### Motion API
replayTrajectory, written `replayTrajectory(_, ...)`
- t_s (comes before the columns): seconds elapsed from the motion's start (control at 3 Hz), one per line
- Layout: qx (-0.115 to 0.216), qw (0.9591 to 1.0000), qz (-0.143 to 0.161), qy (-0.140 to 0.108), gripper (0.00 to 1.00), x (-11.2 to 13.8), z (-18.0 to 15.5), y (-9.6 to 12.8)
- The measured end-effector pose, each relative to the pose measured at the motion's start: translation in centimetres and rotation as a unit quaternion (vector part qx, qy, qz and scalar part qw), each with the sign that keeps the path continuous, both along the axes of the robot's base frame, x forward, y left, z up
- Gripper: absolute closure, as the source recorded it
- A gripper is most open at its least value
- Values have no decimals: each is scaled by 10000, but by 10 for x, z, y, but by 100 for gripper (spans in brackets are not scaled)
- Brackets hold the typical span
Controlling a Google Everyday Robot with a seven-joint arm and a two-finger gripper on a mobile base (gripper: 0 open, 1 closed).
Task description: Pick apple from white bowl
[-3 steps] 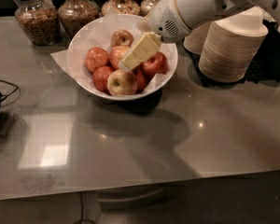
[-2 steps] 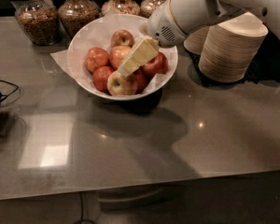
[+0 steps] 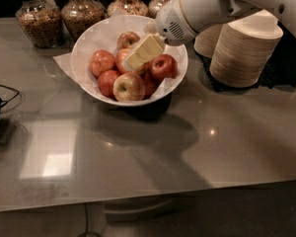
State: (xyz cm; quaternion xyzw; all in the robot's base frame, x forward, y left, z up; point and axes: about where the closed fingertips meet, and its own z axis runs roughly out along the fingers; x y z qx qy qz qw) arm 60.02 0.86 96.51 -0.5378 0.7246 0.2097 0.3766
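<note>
One bowl (image 3: 80, 58) sits on the tabletop (image 3: 197, 147), lined with paper (image 3: 61, 63) that pokes out at its left. It holds seven apples as far as I can count, though those low in the pile are partly covered. The hand (image 3: 134, 59) hangs over the bowl, slanting down from the arm (image 3: 207, 6). Its tip is touching or just above the apple (image 3: 119, 58), the orange-red one in the middle of the pile, which is half hidden beneath it. The hand is open, but whether it has hold of anything, I cannot tell. Four jars (image 3: 37, 21) line the back edge, their tops cut off. Two stacks (image 3: 244, 51) of beige bowls stand right of the bowl, the rear one mostly behind the arm. One cable (image 3: 5, 90) lies at the left edge.
</note>
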Motion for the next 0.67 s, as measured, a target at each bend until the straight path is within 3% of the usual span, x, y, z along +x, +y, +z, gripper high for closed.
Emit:
replayTrajectory(0.33, 208, 9998, 74, 10, 22, -8, 18, 4)
replayTrajectory(0.67, 406, 9986, 194, 287, 22, -11, 19, 14)
